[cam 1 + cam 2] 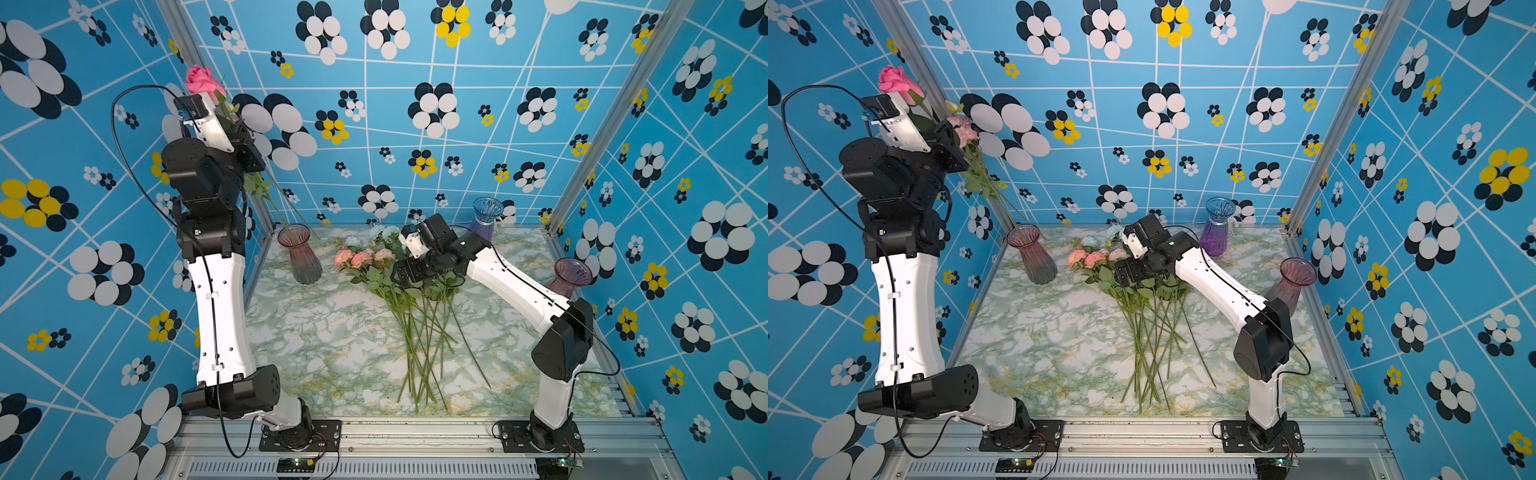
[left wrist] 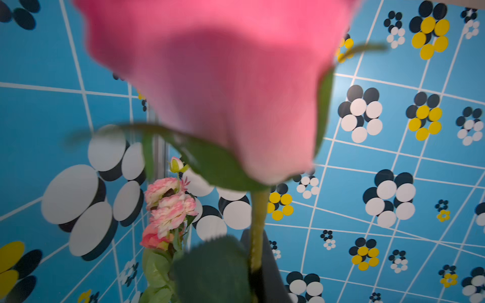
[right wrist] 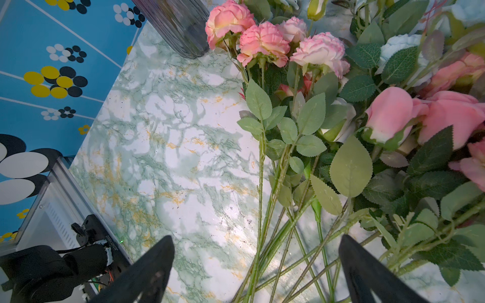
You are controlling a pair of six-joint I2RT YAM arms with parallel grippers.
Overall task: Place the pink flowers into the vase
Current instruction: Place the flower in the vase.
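Pink rose (image 2: 223, 91): blurred and filling the left wrist view. In both top views it is raised high at the back-left corner, head up, its stem slanting down toward the smoky pink vase (image 1: 301, 253); whether the tip is inside the mouth cannot be told.
Left gripper (image 2: 258, 265): clamped tight on the rose stem just below the head.
Pink carnation sprig (image 2: 168, 207): just beside the rose, likewise aloft; whether it is in the same grip cannot be told.
Right gripper (image 3: 257, 262): jaws spread wide, holding nothing, well above the green stems, which cross under the gap.
Pink flowers (image 1: 361, 257): the remaining bunch lies flat on the marbled tabletop (image 1: 324, 340), heads toward the back wall and near the smoky pink vase, stems fanned toward the front rail.
Pale blue flowers (image 1: 382, 230): in the same heap, behind the pink heads.
Blue-violet vase (image 1: 486, 216): upright at the back edge.
Purple vase (image 1: 571, 276): at the right edge, behind the right arm
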